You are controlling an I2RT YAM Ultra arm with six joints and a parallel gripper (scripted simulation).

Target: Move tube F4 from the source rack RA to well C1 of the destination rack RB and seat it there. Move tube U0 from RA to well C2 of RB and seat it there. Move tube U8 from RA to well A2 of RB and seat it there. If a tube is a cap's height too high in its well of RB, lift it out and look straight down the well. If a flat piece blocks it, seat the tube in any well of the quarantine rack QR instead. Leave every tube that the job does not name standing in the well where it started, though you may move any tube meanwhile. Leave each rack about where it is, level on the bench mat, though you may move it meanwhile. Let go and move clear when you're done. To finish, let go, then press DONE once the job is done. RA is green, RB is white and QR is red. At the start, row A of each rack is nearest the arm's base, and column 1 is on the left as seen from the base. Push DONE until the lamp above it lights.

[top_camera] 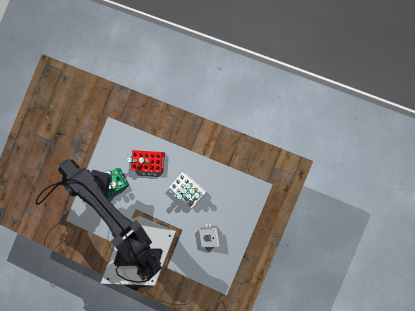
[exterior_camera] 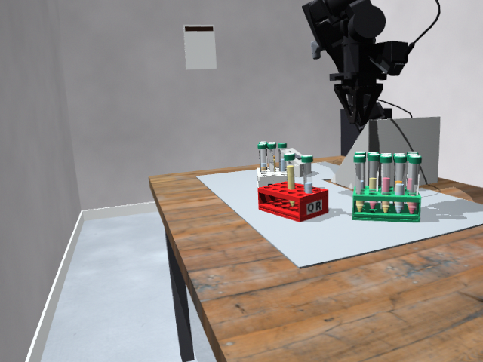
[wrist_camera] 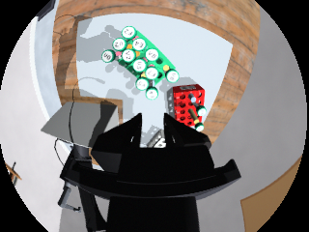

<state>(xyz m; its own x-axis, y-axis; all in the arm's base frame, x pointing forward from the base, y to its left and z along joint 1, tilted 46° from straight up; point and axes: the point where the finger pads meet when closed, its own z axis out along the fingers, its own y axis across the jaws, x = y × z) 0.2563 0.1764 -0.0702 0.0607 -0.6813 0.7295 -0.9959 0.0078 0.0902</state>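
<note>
My gripper (exterior_camera: pixel 358 124) (wrist_camera: pixel 153 116) is partly open and empty, high above the bench; in the top view the arm hides its fingers. Green rack RA (exterior_camera: pixel 386 219) (wrist_camera: pixel 164 57) holds several green-capped tubes; the arm covers part of it in the top view. Cap labels are too small or tilted to read surely. White rack RB (top_camera: pixel 186 176) (exterior_camera: pixel 271 179) holds several tubes, grouped at one side. Red rack QR (top_camera: pixel 155 164) (exterior_camera: pixel 325 196) (wrist_camera: pixel 198 92) holds two upright tubes, one with yellow contents (exterior_camera: pixel 290 177) and one with pale blue (exterior_camera: pixel 308 187). Well bottoms are not visible.
The DONE box (top_camera: pixel 209 237) stands right of the arm's base plate (top_camera: pixel 164 234), with a small pale lamp (top_camera: pixel 208 225) beside it that looks unlit. QR stands between RA and RB, farther from the base. All racks stand on the grey mat (top_camera: pixel 234 201).
</note>
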